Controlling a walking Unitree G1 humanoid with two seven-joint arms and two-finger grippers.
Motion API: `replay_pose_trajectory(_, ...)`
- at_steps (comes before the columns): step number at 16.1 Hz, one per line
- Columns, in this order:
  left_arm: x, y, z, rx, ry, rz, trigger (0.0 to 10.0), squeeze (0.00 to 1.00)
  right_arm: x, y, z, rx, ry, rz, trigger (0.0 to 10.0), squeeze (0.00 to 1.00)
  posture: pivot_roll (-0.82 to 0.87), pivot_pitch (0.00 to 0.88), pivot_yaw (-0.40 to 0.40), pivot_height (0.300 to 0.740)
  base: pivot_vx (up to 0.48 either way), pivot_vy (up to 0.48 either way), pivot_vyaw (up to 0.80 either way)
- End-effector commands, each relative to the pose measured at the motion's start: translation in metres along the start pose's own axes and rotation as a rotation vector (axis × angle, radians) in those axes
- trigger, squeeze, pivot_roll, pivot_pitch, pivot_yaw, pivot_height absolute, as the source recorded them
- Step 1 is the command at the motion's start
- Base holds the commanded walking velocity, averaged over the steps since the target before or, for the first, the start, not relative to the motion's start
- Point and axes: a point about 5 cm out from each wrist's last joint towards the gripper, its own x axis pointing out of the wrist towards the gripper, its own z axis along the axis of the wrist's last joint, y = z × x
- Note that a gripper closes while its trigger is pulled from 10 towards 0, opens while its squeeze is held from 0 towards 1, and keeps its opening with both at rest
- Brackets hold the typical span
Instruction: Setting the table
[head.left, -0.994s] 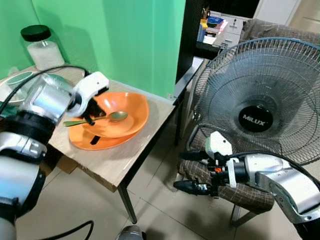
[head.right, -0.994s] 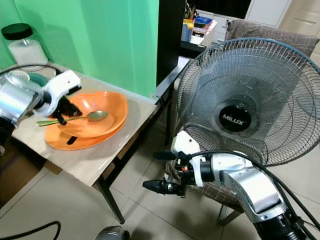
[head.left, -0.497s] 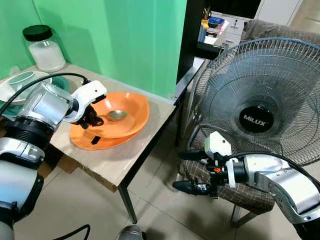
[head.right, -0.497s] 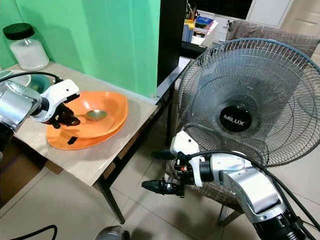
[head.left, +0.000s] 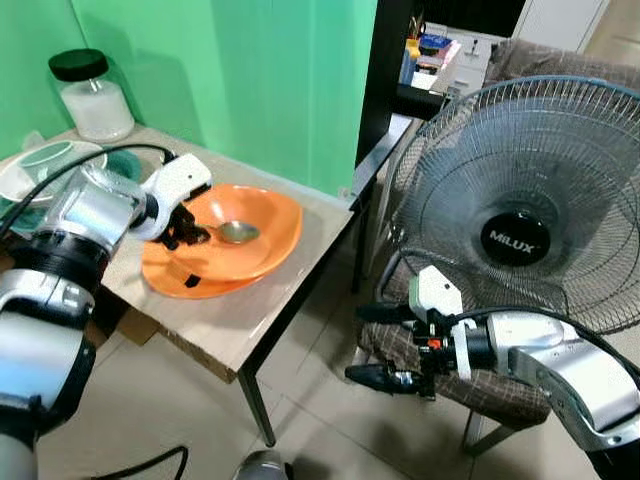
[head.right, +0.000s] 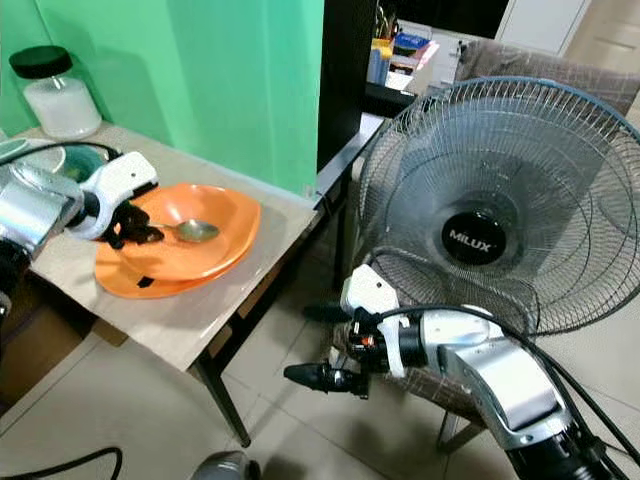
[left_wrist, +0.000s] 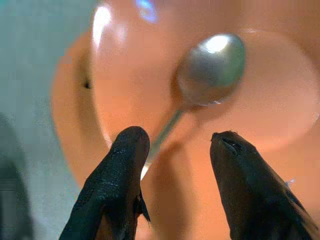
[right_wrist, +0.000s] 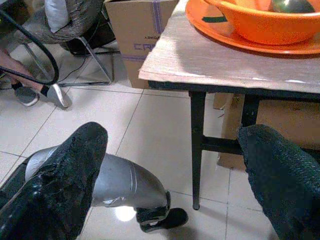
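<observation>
An orange bowl (head.left: 262, 218) sits on an orange plate (head.left: 168, 280) on the small wooden table (head.left: 245, 325). A metal spoon (head.left: 236, 232) lies inside the bowl, its handle pointing toward my left gripper (head.left: 186, 230). That gripper hovers over the bowl's left rim, open. In the left wrist view the spoon (left_wrist: 210, 70) rests on the bowl's floor (left_wrist: 285, 105), and its handle runs beside one finger of the left gripper (left_wrist: 180, 145) without being pinched. My right gripper (head.left: 357, 342) hangs open, low beside the table's right edge.
A large standing fan (head.left: 515, 200) and a chair with a plaid cushion (head.left: 500, 395) crowd the right side. A black-lidded jar (head.left: 88, 95) and a white bowl on a teal plate stand at the table's back left. A cardboard box (right_wrist: 142, 27) sits under the table.
A second ago my left gripper held the spoon by its handle above the bowl. It has since lowered it and opened; the spoon now lies in the bowl. The right arm stayed still.
</observation>
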Motion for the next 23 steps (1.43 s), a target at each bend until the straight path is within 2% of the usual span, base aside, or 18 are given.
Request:
replay_pose_trajectory(1,-0.003,0.004,0.007,0.019,-0.027,0.032,10.0,0.00,-0.003,-0.002,0.001,-0.020,0.010,-0.018,10.0,0.00,0.20,0.000,0.036,0.740,0.000,0.000,0.00)
replay_pose_trajectory(6,0.002,0.005,0.011,0.021,-0.097,0.034,10.0,0.00,-0.004,-0.001,0.001,-0.023,0.010,-0.023,10.0,0.00,0.19,0.000,0.039,0.740,0.000,0.000,0.00)
replay_pose_trajectory(9,0.011,0.003,-0.002,0.000,-0.104,0.031,10.0,0.00,-0.003,0.000,0.001,-0.022,0.009,-0.025,10.0,0.00,0.18,0.000,0.044,0.740,0.000,0.000,0.00)
replay_pose_trajectory(16,0.022,-0.003,-0.025,0.032,0.005,-0.013,10.0,0.00,-0.006,0.002,0.000,-0.014,0.012,-0.028,10.0,0.00,0.17,0.000,0.044,0.740,0.000,0.000,0.00)
replay_pose_trajectory(17,0.023,-0.005,-0.028,0.037,0.017,-0.030,6.8,0.00,-0.006,0.001,0.000,-0.014,0.016,-0.028,10.0,0.00,0.18,0.000,0.041,0.740,0.000,0.000,0.00)
replay_pose_trajectory(18,0.024,-0.006,-0.030,0.042,0.030,-0.046,2.4,0.00,-0.007,-0.001,0.000,-0.014,0.018,-0.029,10.0,0.00,0.18,0.000,0.038,0.740,0.000,0.000,0.00)
replay_pose_trajectory(19,0.024,-0.007,-0.030,0.040,0.037,-0.049,1.6,0.00,-0.007,-0.001,0.000,-0.014,0.019,-0.029,10.0,0.00,0.18,0.000,0.038,0.740,0.000,0.000,0.00)
replay_pose_trajectory(20,0.025,-0.007,-0.031,0.038,0.043,-0.053,0.0,0.00,-0.007,-0.001,0.000,-0.015,0.019,-0.029,10.0,0.00,0.18,0.000,0.038,0.740,0.000,0.000,0.00)
replay_pose_trajectory(23,0.025,-0.007,-0.032,0.041,0.066,-0.049,0.0,0.00,-0.007,-0.002,0.001,-0.019,0.020,-0.034,10.0,0.00,0.18,0.000,0.040,0.740,0.000,0.000,0.00)
